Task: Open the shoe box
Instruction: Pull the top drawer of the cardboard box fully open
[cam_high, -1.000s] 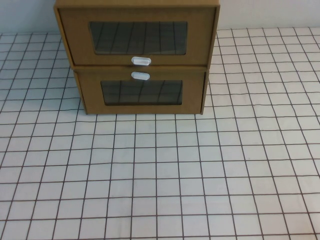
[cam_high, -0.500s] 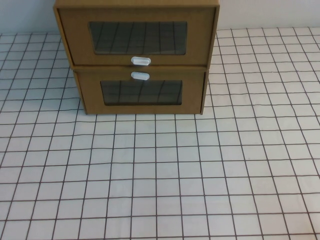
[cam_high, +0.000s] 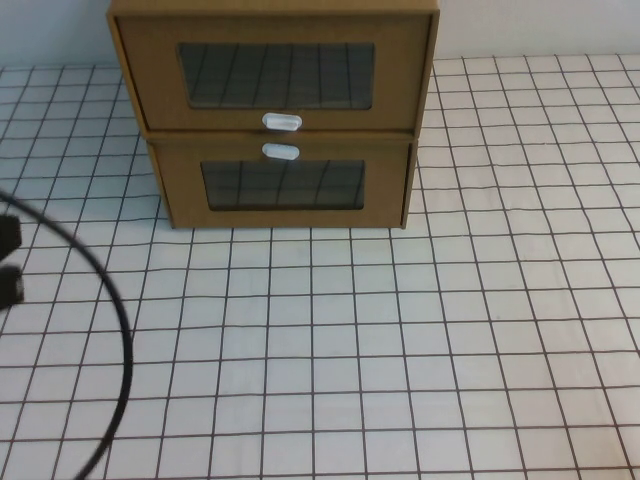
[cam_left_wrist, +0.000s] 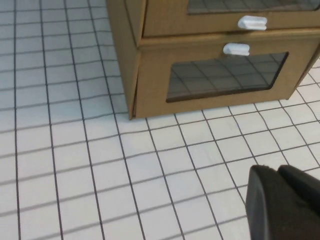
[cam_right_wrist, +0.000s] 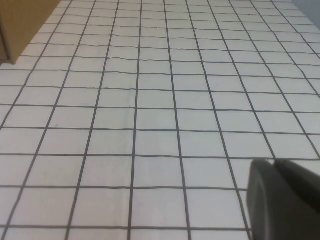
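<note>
Left gripper (cam_left_wrist: 280, 187) enters at left (right gripper (cam_right_wrist: 282, 187) above table (cam_right_wrist: 150, 100))

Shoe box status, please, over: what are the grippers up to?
Left gripper shut, left side of table, short of shoe box. Right gripper shut, above table. Both box fronts closed. Nothing in the way.

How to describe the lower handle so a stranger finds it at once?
With the left end effector front-left and the shut right end effector front-right, the shoe box stands at the table's back. Its lower front carries a white handle. Only this one lies above its window; the twin, just higher, lies below its own.
</note>
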